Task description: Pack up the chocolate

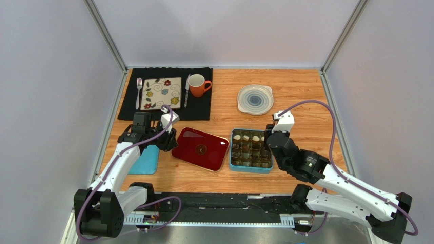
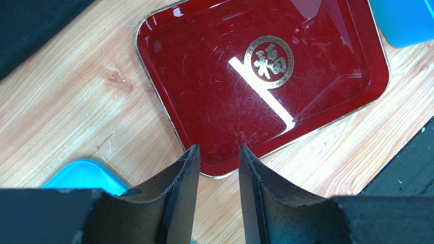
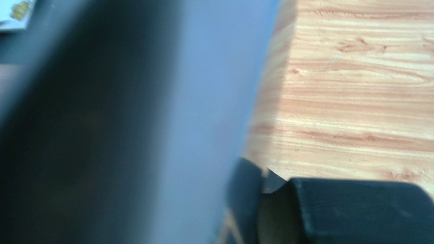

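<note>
The chocolate [image 1: 249, 148], dark and cream bonbons, sits in the gridded insert of the teal box [image 1: 250, 169] at the table's middle. My right gripper [image 1: 269, 140] is at the box's right edge. In the right wrist view the blurred blue wall of the box [image 3: 214, 101] fills the space between my fingers [image 3: 244, 203], so my right gripper [image 3: 204, 203] looks shut on that wall. My left gripper [image 1: 168, 140] hovers at the left edge of the empty red tray [image 1: 199, 148]. In the left wrist view it [image 2: 218, 152] is open a narrow gap and holds nothing, over the tray's rim [image 2: 214, 173].
A teal lid [image 1: 145, 161] lies flat under my left arm and shows in the left wrist view [image 2: 84, 175]. At the back left is a black placemat [image 1: 204, 109] with a patterned plate [image 1: 161, 93], fork, knife and orange mug [image 1: 197, 85]. A white round dish [image 1: 254, 98] is at the back.
</note>
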You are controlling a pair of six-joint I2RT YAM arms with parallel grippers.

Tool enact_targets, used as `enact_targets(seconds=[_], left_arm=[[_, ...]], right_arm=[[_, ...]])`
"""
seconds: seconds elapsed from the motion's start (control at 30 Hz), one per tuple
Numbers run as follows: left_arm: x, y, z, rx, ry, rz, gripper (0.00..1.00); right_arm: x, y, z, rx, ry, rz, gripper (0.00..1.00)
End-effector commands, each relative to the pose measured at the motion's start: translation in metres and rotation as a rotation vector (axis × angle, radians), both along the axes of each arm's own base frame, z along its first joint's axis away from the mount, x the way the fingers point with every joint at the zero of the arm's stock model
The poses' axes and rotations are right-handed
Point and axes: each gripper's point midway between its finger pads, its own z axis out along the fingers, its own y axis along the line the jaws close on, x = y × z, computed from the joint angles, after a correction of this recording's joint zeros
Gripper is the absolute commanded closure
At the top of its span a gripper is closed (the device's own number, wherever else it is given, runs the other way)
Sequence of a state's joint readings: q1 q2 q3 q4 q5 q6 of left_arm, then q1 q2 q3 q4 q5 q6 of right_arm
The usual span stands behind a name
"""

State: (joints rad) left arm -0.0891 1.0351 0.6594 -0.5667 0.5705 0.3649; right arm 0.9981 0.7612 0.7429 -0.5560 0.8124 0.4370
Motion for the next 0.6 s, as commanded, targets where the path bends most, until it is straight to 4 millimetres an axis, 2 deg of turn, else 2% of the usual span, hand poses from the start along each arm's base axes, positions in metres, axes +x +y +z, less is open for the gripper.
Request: enact_targets(seconds=[0.0, 0.13, 0.3, 0.57], left_arm=[[0.004, -0.002, 0.011, -0.013, -0.029, -0.016, 0.57], [0.004, -0.001, 0.010, -0.007, -0.030, -0.018, 0.57], [0.003, -0.001, 0.009, -0.010, -0.026, -0.019, 0.58], [0.002, -0.001, 0.008, -0.007, -0.027, -0.020, 0.58]], right_arm=[[0.004, -0.009, -0.004, -0.001, 0.002, -0.071, 0.75], [0.005, -0.012, -0.010, -0.017, 0.007, -0.089, 0.73], [0.005, -0.020, -0.012, -0.017, -0.001, -0.116, 0.66], [0.012, -0.020, -0.003, -0.004, -0.041, -0.133, 0.61]])
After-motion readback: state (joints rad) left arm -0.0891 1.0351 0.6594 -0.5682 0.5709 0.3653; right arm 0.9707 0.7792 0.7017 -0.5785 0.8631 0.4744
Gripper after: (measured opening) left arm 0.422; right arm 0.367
